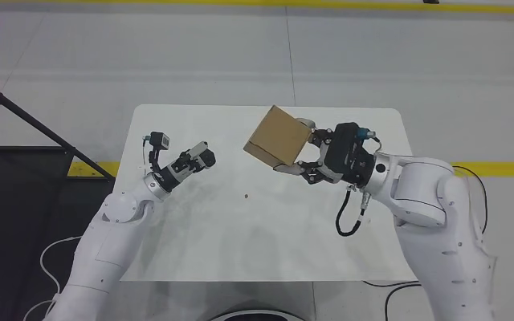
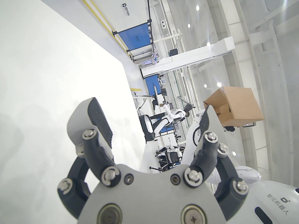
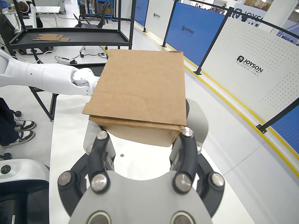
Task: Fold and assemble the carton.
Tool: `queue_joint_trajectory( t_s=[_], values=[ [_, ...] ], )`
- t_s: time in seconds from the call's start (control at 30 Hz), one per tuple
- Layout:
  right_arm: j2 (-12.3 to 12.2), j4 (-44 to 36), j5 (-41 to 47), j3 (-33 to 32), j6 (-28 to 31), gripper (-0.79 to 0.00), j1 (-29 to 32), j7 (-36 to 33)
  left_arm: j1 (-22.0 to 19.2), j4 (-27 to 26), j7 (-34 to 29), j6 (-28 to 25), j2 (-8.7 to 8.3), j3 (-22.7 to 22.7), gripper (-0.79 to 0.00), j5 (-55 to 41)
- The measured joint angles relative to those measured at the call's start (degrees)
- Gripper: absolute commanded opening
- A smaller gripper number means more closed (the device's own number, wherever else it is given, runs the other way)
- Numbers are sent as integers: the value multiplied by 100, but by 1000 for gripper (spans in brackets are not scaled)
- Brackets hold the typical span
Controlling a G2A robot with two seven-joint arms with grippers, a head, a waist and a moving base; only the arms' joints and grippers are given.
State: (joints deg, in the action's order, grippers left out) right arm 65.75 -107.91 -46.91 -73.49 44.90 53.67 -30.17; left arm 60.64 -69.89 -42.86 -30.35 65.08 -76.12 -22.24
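Right gripper point(image 1: 310, 154): I see its 2 fingers closed on the carton point(image 1: 277, 136), 1 on each side of the end that faces the wrist.
Carton position: it is held off the table point(image 1: 241, 241) at a tilt, over the middle of the tabletop from left to right and near the far edge.
Carton form: brown cardboard, already in box shape.
Carton from the right wrist: a broad flat panel faces up toward my camera. The edge nearest the gripper shows layered cardboard, with a flap end hanging below it.
Left gripper point(image 2: 151, 115): the jaws are spread wide and hold nothing, and the 2 dark pads point(image 2: 101, 117) have open space between them.
Left arm position: it is above the left part of the table, well apart from the carton, with the gripper pointed roughly toward it.
Carton from the left wrist: I see it raised in the air, with folded flaps on the end turned my way.
Table surface: white, with rounded corners.
Speck point(image 1: 246, 195): 1 small dark mark on the tabletop, between the 2 arms and nearer the robot than the carton.
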Motion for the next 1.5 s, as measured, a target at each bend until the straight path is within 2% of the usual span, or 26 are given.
queue_joint_trajectory(
  t_s=[0.17, 0.37, 0.6, 0.77, 1.03, 1.23, 1.27, 1.3, 1.4, 1.43, 1.5],
  values=[
    [-7, 298, 152, 308, 123, -785, 289, -16, 0, 0, 0, 0, 0, 0, 0, 0],
    [-26, 886, 432, 847, 493, -785, 671, -350, 0, 0, 0, 0, 0, 0, 0, 0],
    [0, 1468, 457, 1288, 532, -785, 664, -379, 0, 0, 0, 0, 0, 0, 0, 0],
    [43, 1717, -412, 1461, 120, -785, 518, -83, 0, 0, 0, 0, 0, 0, 0, 0],
    [89, 2207, -2332, 1679, -533, -785, 493, 1258, 0, 0, 0, 0, 0, 0, 0, 0],
    [144, 2575, -2871, 1819, -913, -785, 394, 1913, 0, 0, 0, 0, 0, 0, 0, 0],
    [155, 2631, -2884, 1841, -943, -699, 365, 1949, 0, 0, 0, 0, 0, 0, 0, 0],
    [171, 2699, -2883, 1870, -965, -573, 327, 1995, 0, 0, 0, 0, 0, 0, 0, 0],
    [204, 2845, -2812, 1924, -954, -360, 245, 2075, 0, 0, 0, 0, 0, 0, 0, 0],
    [212, 2877, -2802, 1939, -944, -228, 223, 2082, 0, 0, 0, 0, 0, 0, 0, 0],
    [228, 2936, -2769, 1965, -908, -52, 182, 2099, 0, 0, 0, 0, 0, 0, 0, 0]
  ],
)
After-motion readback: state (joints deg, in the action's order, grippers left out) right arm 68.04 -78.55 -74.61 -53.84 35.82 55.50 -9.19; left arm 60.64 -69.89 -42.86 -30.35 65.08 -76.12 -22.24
